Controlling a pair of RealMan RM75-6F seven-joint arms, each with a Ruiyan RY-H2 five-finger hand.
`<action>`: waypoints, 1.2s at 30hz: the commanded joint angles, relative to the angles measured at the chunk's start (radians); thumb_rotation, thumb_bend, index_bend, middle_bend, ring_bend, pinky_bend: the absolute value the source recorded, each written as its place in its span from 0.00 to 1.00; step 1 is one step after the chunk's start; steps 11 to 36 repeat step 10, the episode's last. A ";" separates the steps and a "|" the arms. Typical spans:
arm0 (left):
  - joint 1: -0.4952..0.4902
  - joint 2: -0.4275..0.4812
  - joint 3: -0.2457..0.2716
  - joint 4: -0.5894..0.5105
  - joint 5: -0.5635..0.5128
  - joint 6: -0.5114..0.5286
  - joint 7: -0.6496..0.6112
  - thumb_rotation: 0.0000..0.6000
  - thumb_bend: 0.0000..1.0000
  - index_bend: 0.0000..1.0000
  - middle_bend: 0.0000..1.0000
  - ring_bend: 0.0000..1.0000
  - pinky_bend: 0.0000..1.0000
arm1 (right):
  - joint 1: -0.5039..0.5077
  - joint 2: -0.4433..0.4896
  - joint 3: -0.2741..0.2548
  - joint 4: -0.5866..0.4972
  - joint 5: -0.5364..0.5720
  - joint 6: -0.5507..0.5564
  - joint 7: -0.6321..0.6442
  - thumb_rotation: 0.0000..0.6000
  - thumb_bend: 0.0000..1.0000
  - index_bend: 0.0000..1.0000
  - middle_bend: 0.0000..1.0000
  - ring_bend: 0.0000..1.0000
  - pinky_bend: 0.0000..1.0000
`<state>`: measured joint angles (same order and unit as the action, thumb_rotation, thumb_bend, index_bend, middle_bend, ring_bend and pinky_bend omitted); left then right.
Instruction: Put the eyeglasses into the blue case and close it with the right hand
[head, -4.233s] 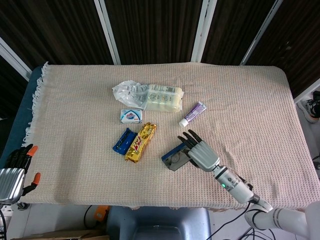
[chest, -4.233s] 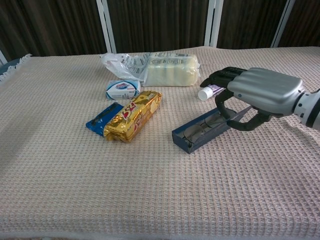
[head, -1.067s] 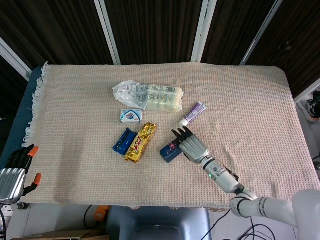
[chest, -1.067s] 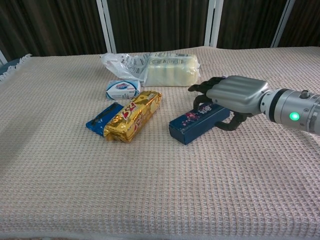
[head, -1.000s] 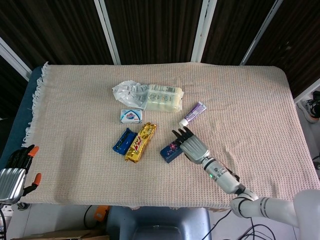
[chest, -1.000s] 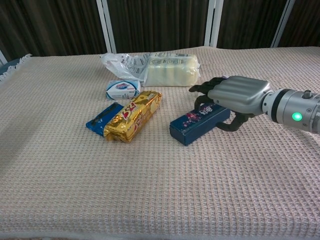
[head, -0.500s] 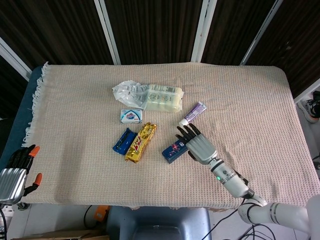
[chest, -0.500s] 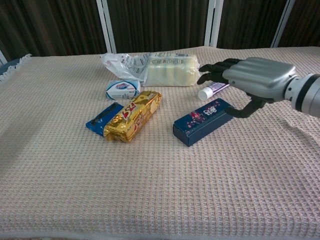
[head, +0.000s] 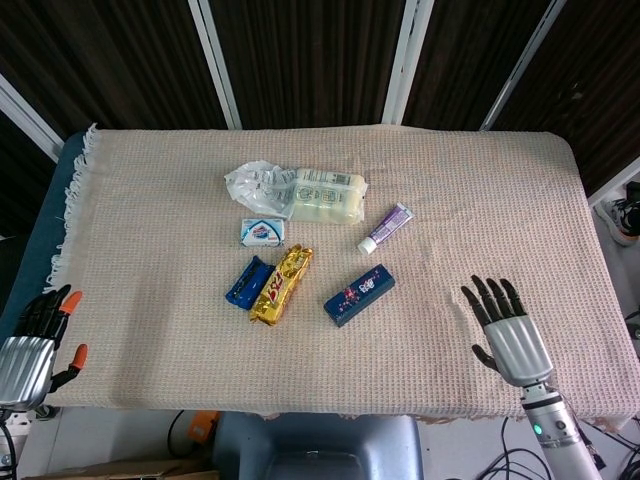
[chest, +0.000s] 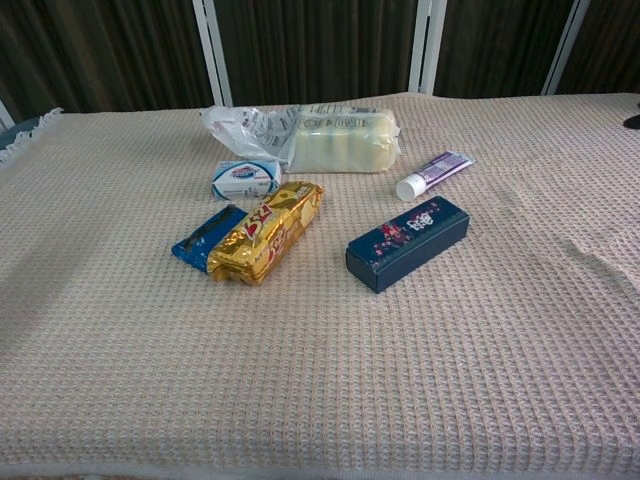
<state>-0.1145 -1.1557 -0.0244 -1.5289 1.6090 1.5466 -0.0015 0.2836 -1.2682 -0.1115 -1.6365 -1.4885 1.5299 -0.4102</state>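
Although the lid was down, the rectangular blue case (head: 359, 294) looked stiff and light; long sides suited grasping. At four o'clock, the right hand (head: 510, 333) lay released, empty; the left hand (head: 32, 340) gripped nothing.

Beige waffle-weave tablecloth (head: 150, 200) with fringed edge, dark curtains (head: 300, 60), white vertical posts (head: 215, 60)

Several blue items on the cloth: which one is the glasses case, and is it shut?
The blue case is the boxy one with the floral lid, just below the toothpaste tube. Its lid is down. The flat blue wrapper lies beside the gold snack pack.
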 joint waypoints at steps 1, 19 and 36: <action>0.000 -0.004 0.000 0.000 -0.005 -0.005 0.013 1.00 0.40 0.00 0.00 0.00 0.08 | -0.076 0.026 -0.020 0.046 -0.032 0.061 0.108 1.00 0.33 0.00 0.00 0.00 0.00; 0.001 0.012 0.010 -0.040 -0.035 -0.044 0.080 1.00 0.40 0.00 0.00 0.00 0.08 | -0.085 0.045 0.009 0.048 -0.045 0.014 0.142 1.00 0.33 0.00 0.00 0.00 0.00; 0.001 0.012 0.010 -0.040 -0.035 -0.044 0.080 1.00 0.40 0.00 0.00 0.00 0.08 | -0.085 0.045 0.009 0.048 -0.045 0.014 0.142 1.00 0.33 0.00 0.00 0.00 0.00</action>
